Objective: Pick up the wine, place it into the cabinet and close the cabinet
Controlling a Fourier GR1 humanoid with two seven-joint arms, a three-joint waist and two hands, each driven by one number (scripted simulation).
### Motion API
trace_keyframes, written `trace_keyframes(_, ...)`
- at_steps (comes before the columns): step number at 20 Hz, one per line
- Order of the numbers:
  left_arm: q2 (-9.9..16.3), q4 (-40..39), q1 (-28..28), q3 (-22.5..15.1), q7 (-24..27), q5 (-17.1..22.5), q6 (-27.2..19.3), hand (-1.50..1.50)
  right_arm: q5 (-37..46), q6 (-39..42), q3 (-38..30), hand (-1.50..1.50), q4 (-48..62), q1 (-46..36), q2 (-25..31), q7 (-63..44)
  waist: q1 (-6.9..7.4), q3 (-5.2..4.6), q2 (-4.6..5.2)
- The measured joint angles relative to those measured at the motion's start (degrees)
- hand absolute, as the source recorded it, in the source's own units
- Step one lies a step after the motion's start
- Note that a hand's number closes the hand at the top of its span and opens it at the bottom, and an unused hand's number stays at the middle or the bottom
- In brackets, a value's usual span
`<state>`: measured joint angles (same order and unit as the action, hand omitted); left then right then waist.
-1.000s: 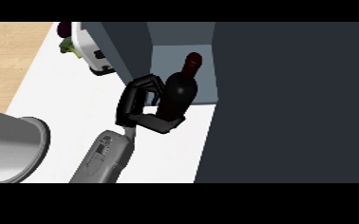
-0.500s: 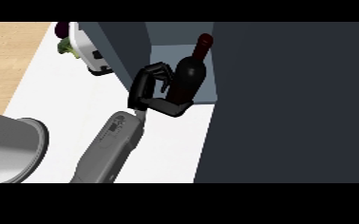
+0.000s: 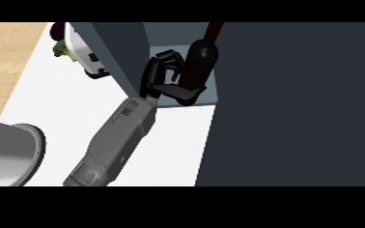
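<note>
counter (image 3: 78, 121): a white top ran along the lower left of the head view, with a strip of pale wood floor beyond its left edge.
grey bowl (image 3: 18, 152): a rounded grey vessel sat at the lower left edge, partly cut off by the view.
cabinet door (image 3: 285, 106): a broad dark panel filled the right side of the view, standing open beside the opening.
forearm (image 3: 114, 142): one grey forearm rose from the lower edge, slanting up and to the right toward the cabinet.
hand (image 3: 160, 77): the black hand was at the mouth of the cabinet. its fingers and thumb were curled round the lower body of the bottle. i could not tell from the view which arm it belonged to.
wine (image 3: 198, 67): the dark bottle stood nearly upright inside the cabinet opening, just above the pale shelf floor, its neck pointing up beside the door's edge.
cabinet (image 3: 121, 53): its dark blue-grey side wall stood left of the hand.
far items (image 3: 78, 53): a white object with green and purple bits lay behind the cabinet wall, too hidden to name.
</note>
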<state>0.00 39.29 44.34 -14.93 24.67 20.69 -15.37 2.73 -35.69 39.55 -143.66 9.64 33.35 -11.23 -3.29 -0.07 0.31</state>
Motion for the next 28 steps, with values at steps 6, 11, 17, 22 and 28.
trace_keyframes(6,0.0,-8.47,5.39,-1.94,0.61,1.08,-2.31,1.5,-0.5,0.68,-0.61,-1.5,-0.04,1.15,0.63,2.03,-0.66,0.03,0.16)
trace_keyframes(11,0.01,-15.42,9.58,-1.21,0.62,2.31,-3.31,1.5,-0.98,1.52,-0.1,-1.5,0.26,1.96,0.28,4.19,-1.35,0.03,0.54)
trace_keyframes(17,0.01,-20.93,12.88,1.11,1.35,5.12,-4.09,1.5,-1.44,2.36,0.09,-1.5,0.34,2.51,0.35,5.34,-2.19,-0.01,0.84)
trace_keyframes(22,0.01,-25.22,15.71,2.95,2.12,5.98,-4.04,1.5,-1.77,2.76,0.15,-1.5,0.46,3.3,0.42,6.34,-2.71,0.0,1.14)
trace_keyframes(28,1.1,-28.9,18.12,4.21,4.19,5.87,-5.73,1.5,-2.14,3.53,0.73,-1.5,0.58,4.44,0.44,8.36,-3.4,0.0,1.43)
